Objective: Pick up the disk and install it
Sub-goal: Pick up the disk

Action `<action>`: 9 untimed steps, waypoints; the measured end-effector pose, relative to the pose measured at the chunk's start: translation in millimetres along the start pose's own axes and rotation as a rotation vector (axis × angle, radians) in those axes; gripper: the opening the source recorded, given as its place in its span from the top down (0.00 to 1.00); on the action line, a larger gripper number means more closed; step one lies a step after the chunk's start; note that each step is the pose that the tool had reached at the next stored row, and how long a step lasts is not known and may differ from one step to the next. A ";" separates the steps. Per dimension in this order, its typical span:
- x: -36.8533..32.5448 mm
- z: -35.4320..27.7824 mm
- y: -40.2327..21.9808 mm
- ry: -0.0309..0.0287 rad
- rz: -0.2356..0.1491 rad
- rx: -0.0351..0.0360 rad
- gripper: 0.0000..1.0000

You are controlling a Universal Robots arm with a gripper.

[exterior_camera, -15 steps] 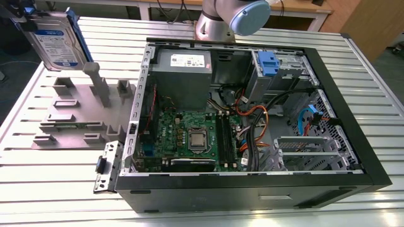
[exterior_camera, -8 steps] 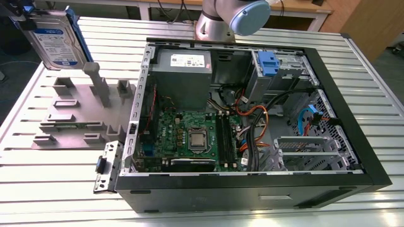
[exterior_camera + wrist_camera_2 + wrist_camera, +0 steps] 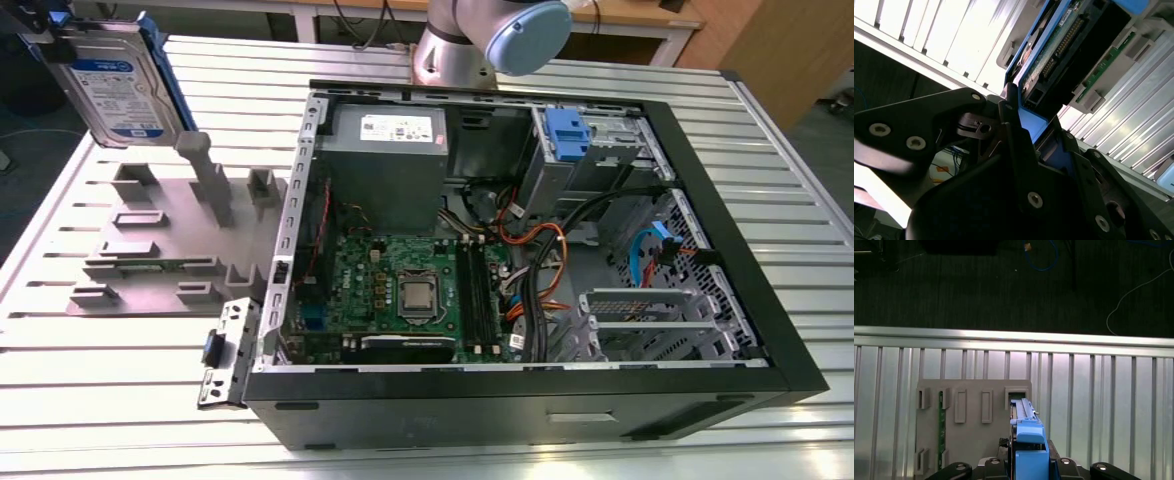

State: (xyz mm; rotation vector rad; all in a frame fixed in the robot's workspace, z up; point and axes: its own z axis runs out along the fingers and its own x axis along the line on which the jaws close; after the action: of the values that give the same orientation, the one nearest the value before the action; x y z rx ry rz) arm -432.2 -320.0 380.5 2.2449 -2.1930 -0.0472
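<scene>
One disk (image 3: 123,85) hung upright above the grey holder (image 3: 147,245) | end effector (image 3: 1031,130) pinched its blue rail, likely sparing the drive face | open case (image 3: 507,405) sat nearby on tabletop (image 3: 120,400)

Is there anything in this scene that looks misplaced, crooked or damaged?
Nothing looks damaged or spilled. The disk is in the air, clamped in the gripper above the grey holder and outside the open computer case. That fits a pick-up and is not a fault.
</scene>
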 end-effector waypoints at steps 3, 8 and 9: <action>0.0 0.0 0.0 0.0000 0.000 0.0000 0.64; 0.1 0.0 0.0 0.0001 0.000 0.0000 0.64; 0.6 -0.1 0.0 0.0001 0.000 -0.0001 0.64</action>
State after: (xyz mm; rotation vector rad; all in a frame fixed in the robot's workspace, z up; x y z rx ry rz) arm -432.2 -320.5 380.6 2.2448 -2.1929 -0.0472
